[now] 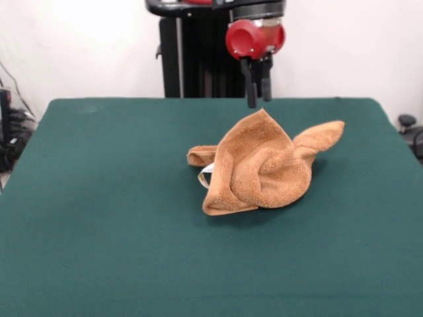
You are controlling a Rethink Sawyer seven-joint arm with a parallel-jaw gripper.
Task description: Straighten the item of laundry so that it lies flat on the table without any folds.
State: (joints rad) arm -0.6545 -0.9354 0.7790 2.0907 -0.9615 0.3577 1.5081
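Towel point(261, 168), orange-tan terry, one piece: lies crumpled in a bunched heap on the dark green tabletop point(99, 231), slightly right of the middle of the surface and in its farther half. Nearest edge of the heap forms a rolled lip resting on the cloth; above it the fabric twists into overlapping folds that rise to a raised peak at the far side. One corner sticks out to the right as a tapering flap, tilted upward; a shorter rolled end sticks out to the left. Small white tag point(206, 175) shows at the left side of the heap, just beneath the left end. Wide bare green surface surrounds the heap on every side. Pincer point(258, 82), black fingers below a red rounded housing: hangs just above and behind the towel's raised peak, its tips close to the peak but apart from it, holding nothing. Its two fingers point downward with only a narrow gap between them, nearly together. Black pedestal point(192, 53) stands behind, at the far edge of the tabletop, against a white wall point(79, 46).
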